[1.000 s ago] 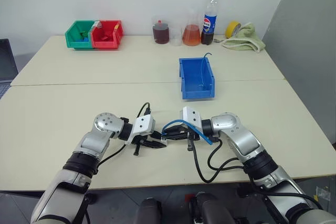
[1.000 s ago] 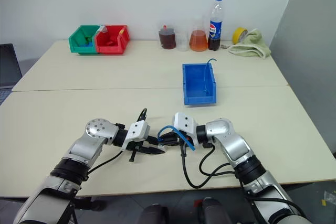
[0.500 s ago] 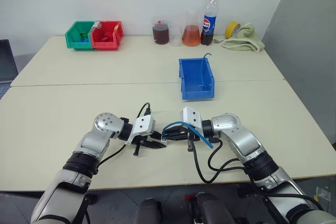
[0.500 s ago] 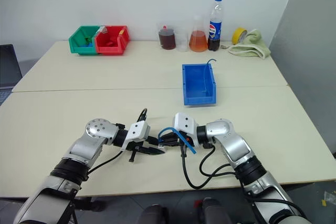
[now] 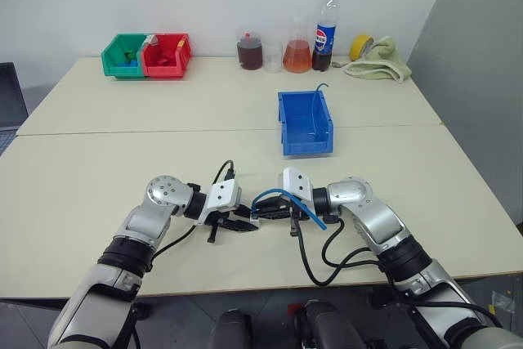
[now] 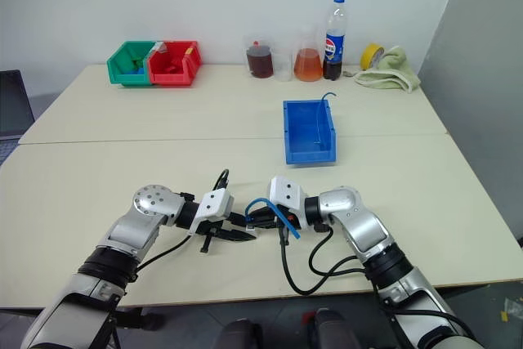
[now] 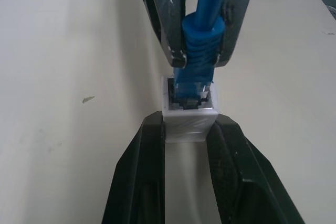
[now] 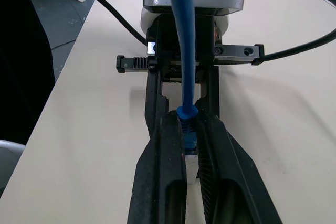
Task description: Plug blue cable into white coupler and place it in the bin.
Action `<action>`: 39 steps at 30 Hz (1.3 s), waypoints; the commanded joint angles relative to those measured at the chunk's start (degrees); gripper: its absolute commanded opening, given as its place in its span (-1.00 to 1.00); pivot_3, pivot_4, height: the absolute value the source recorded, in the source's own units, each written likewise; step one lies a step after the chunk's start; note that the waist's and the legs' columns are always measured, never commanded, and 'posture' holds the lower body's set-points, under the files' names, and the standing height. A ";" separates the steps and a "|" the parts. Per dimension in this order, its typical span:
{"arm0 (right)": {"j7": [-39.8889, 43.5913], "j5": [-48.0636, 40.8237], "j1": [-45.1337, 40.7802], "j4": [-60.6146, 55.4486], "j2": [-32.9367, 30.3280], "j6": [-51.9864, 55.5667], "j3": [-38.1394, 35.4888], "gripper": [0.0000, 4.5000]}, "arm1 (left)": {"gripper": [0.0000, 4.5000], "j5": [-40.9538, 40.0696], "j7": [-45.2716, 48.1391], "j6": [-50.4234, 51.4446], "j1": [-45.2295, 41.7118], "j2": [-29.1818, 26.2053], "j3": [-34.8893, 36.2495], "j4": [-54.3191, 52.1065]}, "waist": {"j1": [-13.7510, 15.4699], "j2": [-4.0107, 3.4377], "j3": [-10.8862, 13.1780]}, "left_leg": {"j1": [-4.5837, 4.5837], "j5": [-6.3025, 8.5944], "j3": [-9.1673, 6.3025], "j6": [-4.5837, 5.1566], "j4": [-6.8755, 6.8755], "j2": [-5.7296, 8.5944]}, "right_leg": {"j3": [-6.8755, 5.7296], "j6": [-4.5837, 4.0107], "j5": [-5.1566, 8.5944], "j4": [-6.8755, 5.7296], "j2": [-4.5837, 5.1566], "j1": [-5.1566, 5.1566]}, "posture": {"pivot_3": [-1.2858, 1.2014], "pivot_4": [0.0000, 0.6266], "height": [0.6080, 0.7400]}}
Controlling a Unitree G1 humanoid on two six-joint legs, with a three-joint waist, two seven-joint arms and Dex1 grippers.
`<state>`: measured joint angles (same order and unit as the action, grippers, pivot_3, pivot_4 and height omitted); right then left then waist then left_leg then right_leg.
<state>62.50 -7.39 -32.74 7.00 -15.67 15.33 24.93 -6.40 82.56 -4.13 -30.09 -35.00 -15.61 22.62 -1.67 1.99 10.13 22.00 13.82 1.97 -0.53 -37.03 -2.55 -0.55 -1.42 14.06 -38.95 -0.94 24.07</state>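
Left wrist view: left gripper clamps the tiny white plastic coupler, right gripper pinches the thin light-blue cable; misalignment could jam the plug.

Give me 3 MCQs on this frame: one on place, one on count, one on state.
1. Where is the white coupler?
A. In the blue bin
B. Between the left gripper's fingers
C. Beside the soda bottle

2. How many small bins stand at the table's far left corner?
A. One
B. Two
C. Three

3. What is the state of the blue cable's plug?
A. Lying loose on the table
B. Dropped in the bin
C. Held by the right gripper, tip in the coupler's socket

Answers: 1 B, the black fingers clamp its sides. 2 B, one green, one red. 3 C, the left wrist view shows the plug entering the socket.
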 commanded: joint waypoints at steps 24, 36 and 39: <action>-0.45 -0.14 0.96 -1.05 -0.68 6.52 0.58 -0.97 | 0.98 -9.49 -1.23 14.77 10.74 -9.67 8.49 -21.30 | -0.17 -0.01 -0.01 | -0.04 0.01 -0.03 0.00 0.14 -0.06 | -0.05 -0.23 0.14 0.00 0.00 0.03 | 0.03 -0.52 1.00; -5.22 -11.02 -2.63 -15.18 -2.90 28.57 -9.72 -0.97 | 0.99 -16.81 -10.02 28.13 20.09 -11.21 14.75 -37.53 | 0.11 -0.04 0.11 | 0.15 0.02 -0.02 -0.02 0.17 -0.04 | -0.05 -0.24 0.16 0.08 0.06 0.15 | 0.03 -0.52 1.00; -7.27 -13.19 -3.18 -17.73 -3.31 32.75 -11.91 -0.97 | 0.99 -18.61 -11.77 30.08 21.49 -10.94 15.71 -39.70 | 0.10 -0.05 0.12 | 0.21 0.02 -0.05 -0.02 0.18 -0.04 | -0.08 -0.25 0.16 0.08 0.06 0.22 | 0.03 -0.52 1.00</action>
<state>56.51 -18.01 -34.79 -7.10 -18.93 45.80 15.31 -23.00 71.96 24.86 -8.92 -45.62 -2.08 -14.34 -1.56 1.94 10.26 22.24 13.83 1.90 -0.54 -36.83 -2.60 -0.64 -1.67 14.23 -38.86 -0.89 24.31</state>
